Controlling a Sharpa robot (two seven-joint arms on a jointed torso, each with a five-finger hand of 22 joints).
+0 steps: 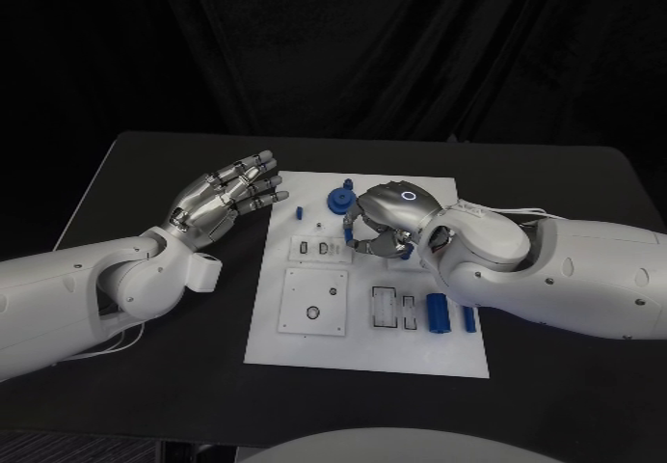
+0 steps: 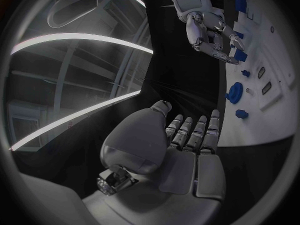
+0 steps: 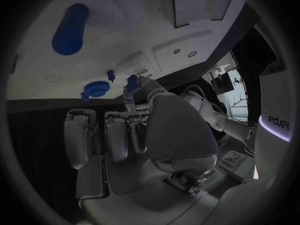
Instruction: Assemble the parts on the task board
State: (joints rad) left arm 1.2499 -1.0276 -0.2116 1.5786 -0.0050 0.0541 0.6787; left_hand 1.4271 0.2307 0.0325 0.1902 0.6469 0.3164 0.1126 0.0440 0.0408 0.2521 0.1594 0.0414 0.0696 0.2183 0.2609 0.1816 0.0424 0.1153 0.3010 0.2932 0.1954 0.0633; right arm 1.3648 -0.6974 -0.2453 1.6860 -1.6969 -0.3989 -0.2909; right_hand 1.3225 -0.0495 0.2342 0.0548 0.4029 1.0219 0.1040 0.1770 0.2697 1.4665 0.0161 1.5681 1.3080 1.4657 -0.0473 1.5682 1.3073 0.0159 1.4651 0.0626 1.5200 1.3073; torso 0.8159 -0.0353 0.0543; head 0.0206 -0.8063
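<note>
The white task board (image 1: 414, 355) lies in the middle of the black table. My right hand (image 1: 386, 218) hangs over its far middle, fingers curled, pinching a small blue part (image 3: 132, 81) at its fingertips. Close beside that hand stands a blue round part (image 1: 338, 201), also in the wrist views (image 3: 95, 90) (image 2: 235, 92). A small blue piece (image 1: 301, 211) lies near the board's left edge. A blue cylinder (image 1: 440, 313) and another blue piece (image 1: 470, 318) lie at the board's right side. My left hand (image 1: 228, 199) is held up, fingers spread, just left of the board, holding nothing.
A square white plate (image 1: 314, 301) with a small hole sits on the board's near left. Rectangular slots (image 1: 384, 305) lie beside the cylinder. Bare black table (image 1: 556, 405) surrounds the board on all sides.
</note>
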